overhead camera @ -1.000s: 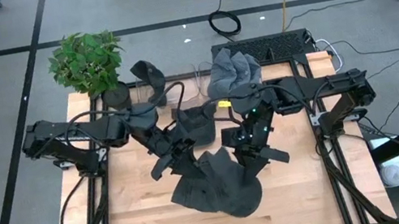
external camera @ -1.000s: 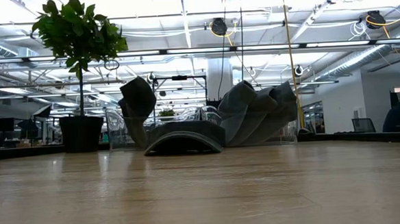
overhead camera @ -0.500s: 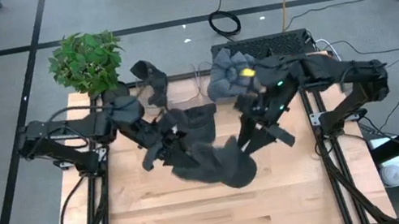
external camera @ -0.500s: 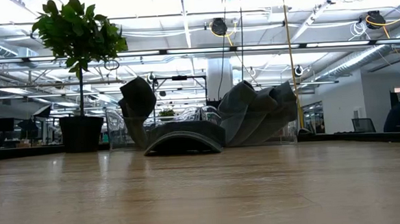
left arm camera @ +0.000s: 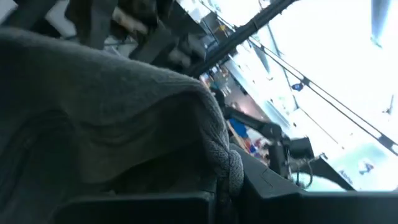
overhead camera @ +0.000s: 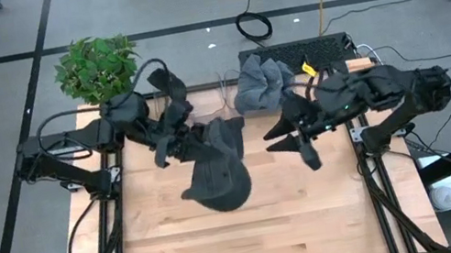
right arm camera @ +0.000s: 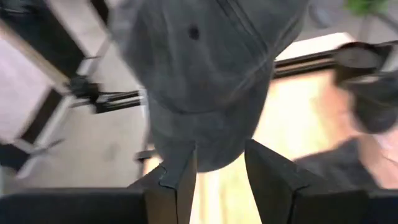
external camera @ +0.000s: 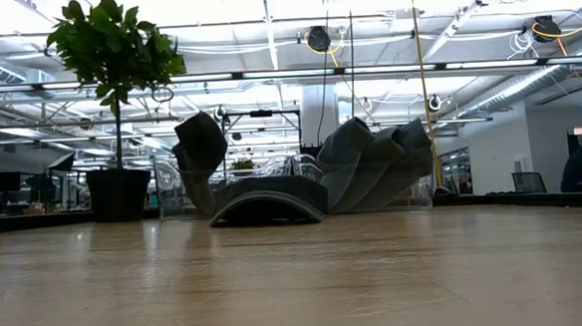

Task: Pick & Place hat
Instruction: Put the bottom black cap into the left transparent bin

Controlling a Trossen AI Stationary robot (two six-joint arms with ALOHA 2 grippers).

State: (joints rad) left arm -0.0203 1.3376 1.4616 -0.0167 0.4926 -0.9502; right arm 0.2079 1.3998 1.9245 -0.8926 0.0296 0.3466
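Hanging hat in left pincer, right pincer let go

Looking down from the high view, I see the left pincer clenched on the hat, which droops from it over the middle of the table, its round crown lowest. In my left wrist view the grey knit fabric fills the lower left of the frame, bunched right at the fingers.

My right pincer sits apart from the hat, off to its right, with both fingers spread and nothing between them. The right wrist view confirms it: the two dark fingers stand parted, and the hat's crown shows beyond them, not touched.

At the far edge of the table I can see a heap of grey hats, one more dark hat beside the plant, and in the low view the same row stands along the back. Neither arm shows in that low view.
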